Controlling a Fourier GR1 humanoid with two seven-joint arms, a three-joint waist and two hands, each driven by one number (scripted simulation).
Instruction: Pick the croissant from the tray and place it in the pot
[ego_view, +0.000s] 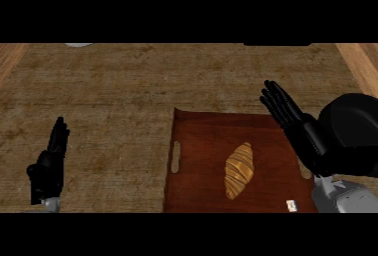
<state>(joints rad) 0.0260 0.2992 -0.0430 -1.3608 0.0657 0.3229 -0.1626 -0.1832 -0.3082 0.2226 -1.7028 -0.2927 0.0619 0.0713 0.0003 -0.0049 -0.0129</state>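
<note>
Head view: a brown woven counter (111, 90) seen from above, wooden strips along both side edges.
Tray (203, 150): dark reddish wood, right of centre, slot handles cut into its left and right sides (the right slot partly hidden by the arm).
Croissant (238, 170): golden, long and narrow, lying lengthwise near the middle of the tray, untouched.
Pot (354, 132): a black round shape at the right edge, just beside the tray; its inside cannot be made out.
Right hand (295, 125): raised above the tray's right rim, fingers straight and together, pointing up-left, holding nothing.
Left hand (48, 162): low at the left, well apart from the tray, fingers straight and upward, resting with nothing in it.
</note>
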